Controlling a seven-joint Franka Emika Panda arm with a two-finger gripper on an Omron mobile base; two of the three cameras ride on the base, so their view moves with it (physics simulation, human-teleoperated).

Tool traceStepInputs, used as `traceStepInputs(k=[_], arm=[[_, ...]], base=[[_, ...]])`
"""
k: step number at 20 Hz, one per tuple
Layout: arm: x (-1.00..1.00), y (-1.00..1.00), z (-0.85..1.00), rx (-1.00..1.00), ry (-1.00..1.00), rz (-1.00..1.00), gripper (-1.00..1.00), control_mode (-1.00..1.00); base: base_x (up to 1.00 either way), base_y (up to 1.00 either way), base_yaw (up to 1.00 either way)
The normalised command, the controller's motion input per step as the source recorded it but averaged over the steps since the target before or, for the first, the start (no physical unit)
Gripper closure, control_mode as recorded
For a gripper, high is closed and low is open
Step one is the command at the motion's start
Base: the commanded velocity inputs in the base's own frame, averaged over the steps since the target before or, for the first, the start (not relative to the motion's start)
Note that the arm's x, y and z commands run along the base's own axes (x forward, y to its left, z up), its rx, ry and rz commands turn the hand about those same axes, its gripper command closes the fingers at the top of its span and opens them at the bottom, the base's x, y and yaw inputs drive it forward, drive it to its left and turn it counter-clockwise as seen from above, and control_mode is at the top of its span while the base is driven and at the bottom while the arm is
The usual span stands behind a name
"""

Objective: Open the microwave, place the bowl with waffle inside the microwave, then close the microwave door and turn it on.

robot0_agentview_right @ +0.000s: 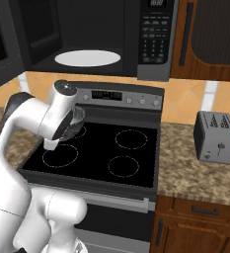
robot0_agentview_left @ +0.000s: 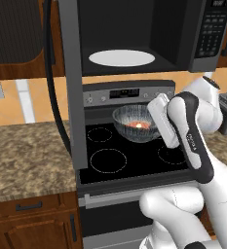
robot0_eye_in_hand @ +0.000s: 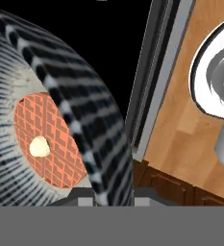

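Gripper (robot0_eye_in_hand: 113, 201) clamped on rim of bowl (robot0_agentview_left: 134, 122), lifted above stove (robot0_agentview_left: 134, 155). Waffle (robot0_eye_in_hand: 48, 141) inside. Microwave (robot0_agentview_left: 144, 34) above; door (robot0_agentview_left: 72, 82) swung open.

No legible text anywhere for me. Microwave (robot0_agentview_right: 96, 37) button panel (robot0_agentview_right: 155, 34): rows of pale marks, too small to read; small display at top blurred. Stove (robot0_agentview_right: 106, 148) control strip: lit display (robot0_agentview_right: 106, 94) w/ pale digits, can't make out. Faint lettering along robot arm link (robot0_agentview_left: 192, 141) in left base view, unreadable. Toaster (robot0_agentview_right: 217, 137): no markings I can read.
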Motion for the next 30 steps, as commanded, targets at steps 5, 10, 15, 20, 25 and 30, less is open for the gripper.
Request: traceStepInputs(k=[5,10,15,20,25,30], arm=[[-0.84,-0.45,0.78,-0.08,0.07,-0.15,1.00,-1.00],[-0.80,-0.18,0.88,-0.09,-0.02,-0.06,1.00,-1.00],[-0.96,-0.03,0.56,-0.03,-0.26,0.00,1.00,-1.00],[-0.19,-0.01,0.44,0.00,-0.34,0.00,1.00,-1.00],[0.13,0.00,0.44,0.00,-0.34,0.00,1.00,-1.00],[0.66,0.00,0.13,0.00,-0.14,0.00,1.00,-1.00]], base=[[0.00,0.00,0.00],[0.00,0.00,0.00],[0.00,0.00,0.00],[0.00,0.00,0.00],[0.00,0.00,0.00],[0.00,0.00,0.00]])
